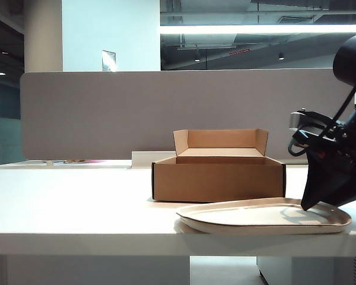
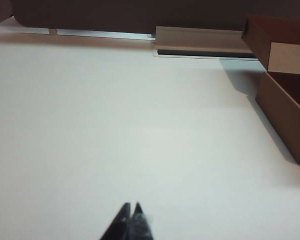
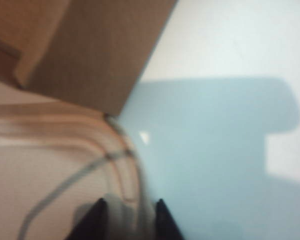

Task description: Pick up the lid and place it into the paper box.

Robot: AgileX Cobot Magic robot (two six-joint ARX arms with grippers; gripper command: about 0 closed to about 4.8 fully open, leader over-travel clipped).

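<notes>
Stage: grasp beginning, transfer not done | lid (image 1: 264, 217) lying on worktop (image 1: 77, 202) just in front of paper box (image 1: 218, 178) | right hand (image 3: 129, 212) straddling lid's rim, fingers part open, grip unconfirmed | left hand (image 2: 131, 216) idling over bare worktop, fingers together, holding nothing | left: lift, place in box

The right wrist view is blurred: the lid's (image 3: 65, 165) rim between the right gripper's (image 3: 129, 212) fingers is smeared, so contact cannot be told. The paper box (image 2: 285, 107) is cut off in the left wrist view.
</notes>
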